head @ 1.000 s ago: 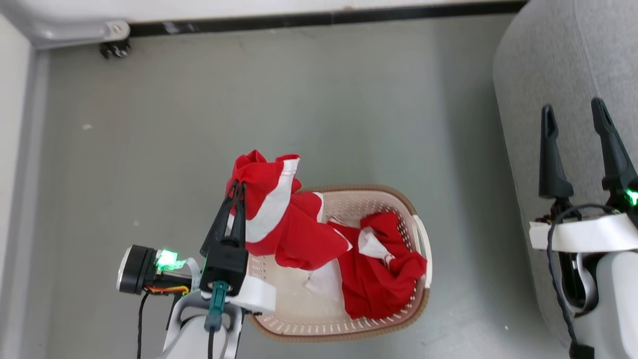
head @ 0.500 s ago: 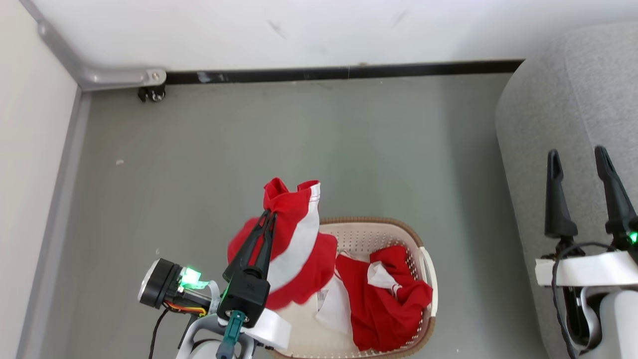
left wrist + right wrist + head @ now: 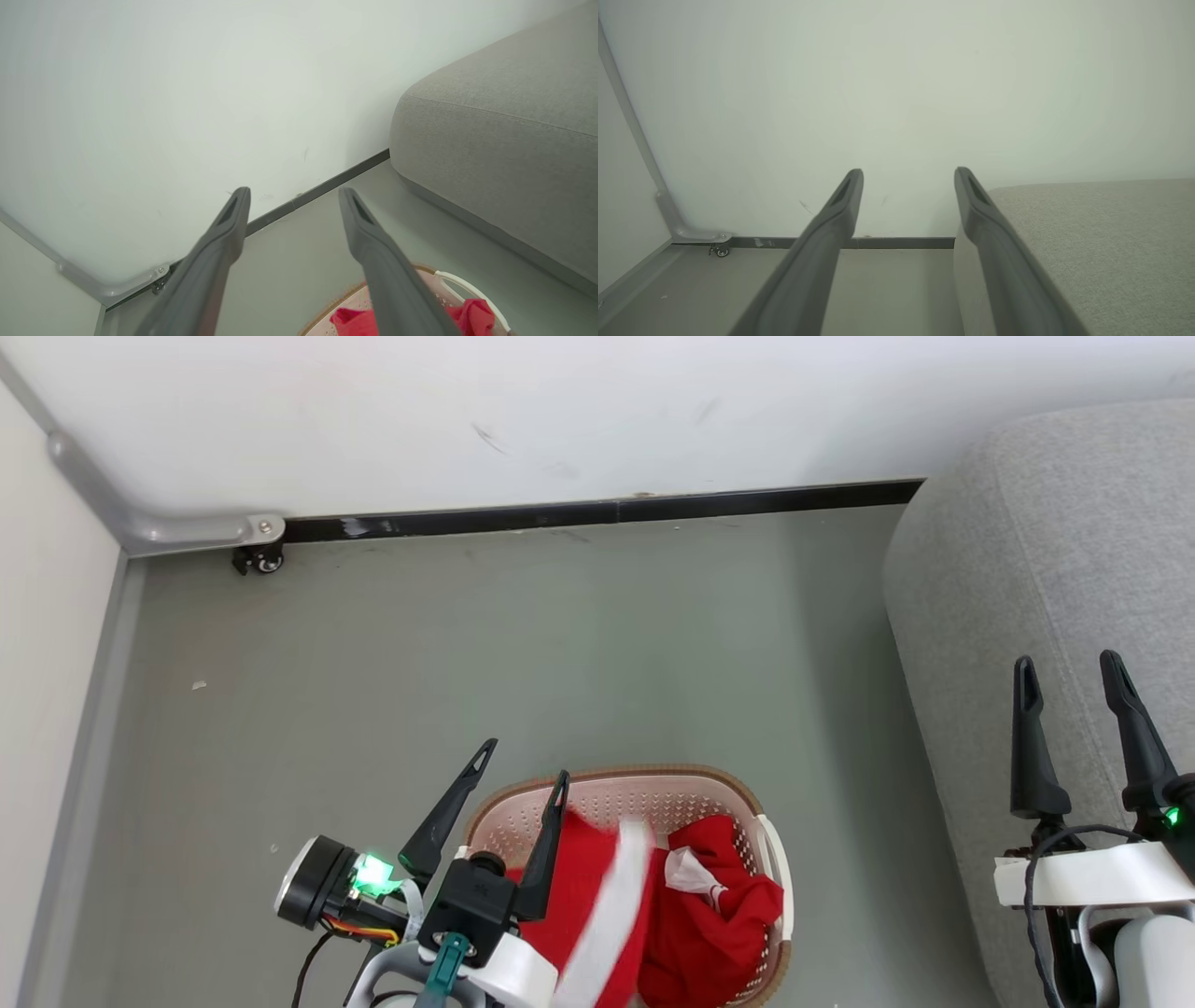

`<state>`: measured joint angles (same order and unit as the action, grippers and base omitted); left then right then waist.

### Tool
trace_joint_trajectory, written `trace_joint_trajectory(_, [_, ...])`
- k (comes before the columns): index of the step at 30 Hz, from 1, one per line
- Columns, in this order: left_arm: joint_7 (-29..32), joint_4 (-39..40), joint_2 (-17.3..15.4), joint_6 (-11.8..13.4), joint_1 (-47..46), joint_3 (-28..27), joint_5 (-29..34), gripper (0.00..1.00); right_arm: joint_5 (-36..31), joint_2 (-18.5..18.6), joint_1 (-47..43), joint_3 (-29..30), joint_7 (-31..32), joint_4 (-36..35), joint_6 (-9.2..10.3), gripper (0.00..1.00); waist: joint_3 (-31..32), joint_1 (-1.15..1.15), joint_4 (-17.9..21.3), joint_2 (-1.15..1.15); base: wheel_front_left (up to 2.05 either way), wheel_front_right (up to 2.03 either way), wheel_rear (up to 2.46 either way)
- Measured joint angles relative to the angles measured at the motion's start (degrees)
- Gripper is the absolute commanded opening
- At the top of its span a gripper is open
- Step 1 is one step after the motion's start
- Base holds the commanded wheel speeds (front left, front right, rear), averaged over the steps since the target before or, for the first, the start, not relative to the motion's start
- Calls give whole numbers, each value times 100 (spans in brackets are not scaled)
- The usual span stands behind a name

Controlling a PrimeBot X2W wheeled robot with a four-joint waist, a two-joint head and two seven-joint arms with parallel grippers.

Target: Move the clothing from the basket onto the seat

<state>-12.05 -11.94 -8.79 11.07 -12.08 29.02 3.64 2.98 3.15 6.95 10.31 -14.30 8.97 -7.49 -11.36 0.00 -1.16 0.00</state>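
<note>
Over the far left corner of the basket (image 3: 653, 773): left gripper (image 3: 525, 762), jaws spread wide, nothing pinched between them. Below it, inside the basket, the clothing (image 3: 579, 887): one red garment with a broad white stripe, smeared by blur, beside a second crumpled red piece (image 3: 719, 915) against the right wall. Off to the right, right gripper (image 3: 1068, 663), jaws likewise spread and empty, poised over the rounded edge of the grey sofa seat (image 3: 1027, 569). Well apart from the basket, with bare grey floor (image 3: 560, 644) between. No red fabric anywhere on the visible part of the seat.

Looks like the pick-up step, with nothing in hand and, as far as can be seen, nothing delivered. Calls next for lowering the left gripper into the pile, closing on a thick fold of the striped garment rather than a loose edge, lifting clear of the brown rim, then carrying rightward across the floor to the seat. Worth taking a deep bite: soft cloth likely to slide out of a shallow pinch.
</note>
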Motion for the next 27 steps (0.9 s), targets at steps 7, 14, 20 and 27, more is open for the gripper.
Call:
trace_joint_trajectory(7, [40, 129, 26, 5, -1, -85, -59, 100, 0, -13, -13, -23, 0, -110, 0, 100, -34, 0, 99, 0, 0, 0, 0])
trace_joint_trajectory(14, [-36, 393, 74, 114, 0, -304, -269, 100, -9, -18, -35, 45, 0, -136, 0, 100, 3, 0, 108, 0, 0, 0, 0])
trace_joint_trajectory(20, [-67, 598, 77, 204, 13, -461, -399, 100, -43, -22, -105, 55, 0, -156, 1, 100, 83, 0, 62, 0, 0, 0, 0])
trace_joint_trajectory(27, [-92, 682, 23, 272, 102, -738, -627, 100, -51, -25, -118, 30, 1, -157, 0, 100, 213, 0, 18, 0, 0, 0, 0])
